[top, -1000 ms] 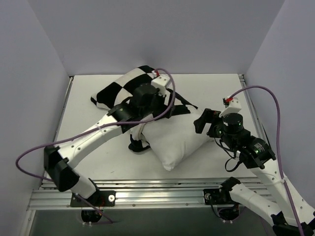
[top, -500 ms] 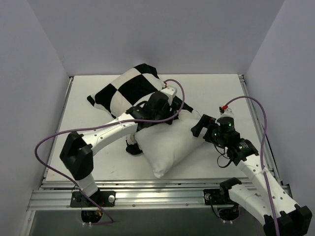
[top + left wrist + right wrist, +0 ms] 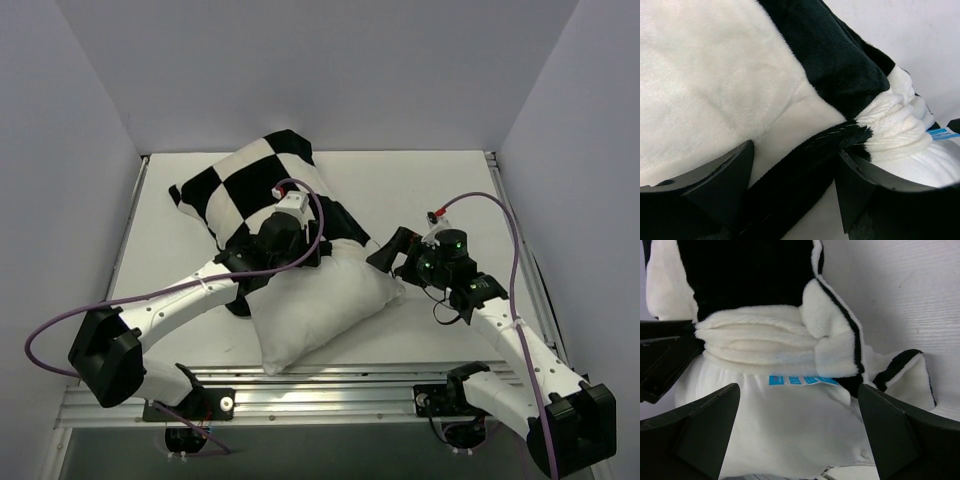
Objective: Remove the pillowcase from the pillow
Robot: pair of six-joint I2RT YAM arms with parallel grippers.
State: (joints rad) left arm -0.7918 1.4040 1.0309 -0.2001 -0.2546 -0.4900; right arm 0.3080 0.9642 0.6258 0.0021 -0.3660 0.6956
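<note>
1. Left gripper (image 3: 795,150): the jaws are narrowed, with a black hem band filling the gap between them. They straddle the pillowcase at its mouth, on the pillow's far side.
2. Right gripper (image 3: 799,390): the jaws stand wide with nothing between them. It faces the pillow's right corner from just beside it, and contact cannot be told.
3. Pillowcase (image 3: 245,185), a thin soft plush cover in large black and white checkerboard squares: it lies mostly slack beyond the pillow's far-left side, with its mouth bunched over the pillow's far end.
   - Judged light and limp, and likely to drag rather than slide.
   - Grip it at the doubled hem, not the flat panel.
4. Pillow (image 3: 320,305), a plump rectangular cushion of plain white fabric: most of it is bared.
   - Judged light and squashy, so it will follow any pull unless you pin it.
   - Pinch the bare corner by the small blue tag (image 3: 800,380).
5. White table (image 3: 440,190): it lies beneath the pillow.
</note>
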